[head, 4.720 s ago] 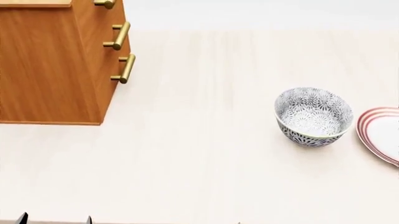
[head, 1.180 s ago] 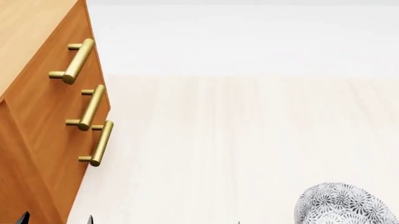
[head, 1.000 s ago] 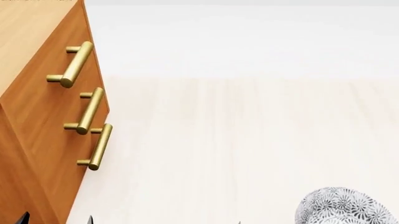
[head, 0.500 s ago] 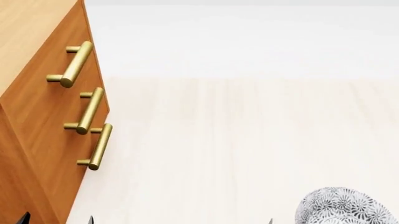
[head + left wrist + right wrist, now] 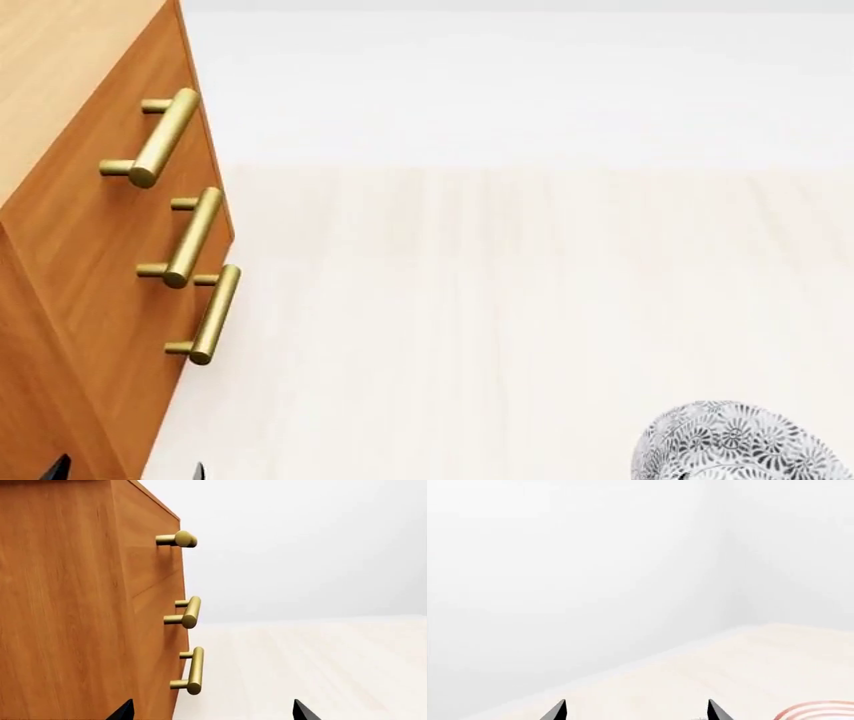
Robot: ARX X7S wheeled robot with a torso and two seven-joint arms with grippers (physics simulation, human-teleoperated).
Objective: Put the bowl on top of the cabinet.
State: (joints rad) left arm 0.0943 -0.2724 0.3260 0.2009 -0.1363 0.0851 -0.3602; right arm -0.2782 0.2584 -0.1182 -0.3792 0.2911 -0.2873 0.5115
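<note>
The bowl [image 5: 737, 442] sits on the pale wooden table [image 5: 507, 300], low on the right side of the head view. Only its far part shows, a round white side covered with dark grey flowers. The rest is cut off by the edge of the picture. Nothing touches it.

The cabinet [image 5: 80, 250] stands on the table on the left side of the head view, well apart from the bowl. It is orange-brown wood with a lighter top [image 5: 60, 70]. Three brass bar handles [image 5: 194, 237] stick out of its front, one under the other. The bowl is not on the cabinet top.

The left gripper [image 5: 208, 711] shows only as two black fingertips [image 5: 123, 710] in the left wrist view. The tips are far apart, so the gripper is wide, and there is nothing between them. One tip is in front of the cabinet's side and the other is over the table. In the head view, two tiny black tips show beside the cabinet's near corner.

The right gripper [image 5: 635, 711] also shows only two black tips [image 5: 557, 711] in the right wrist view. They are spread wide with nothing between them. They point over the table toward a white wall [image 5: 594, 570]. A bit of a white plate with red rings [image 5: 817, 712] peeks in beside them on the table.
</note>
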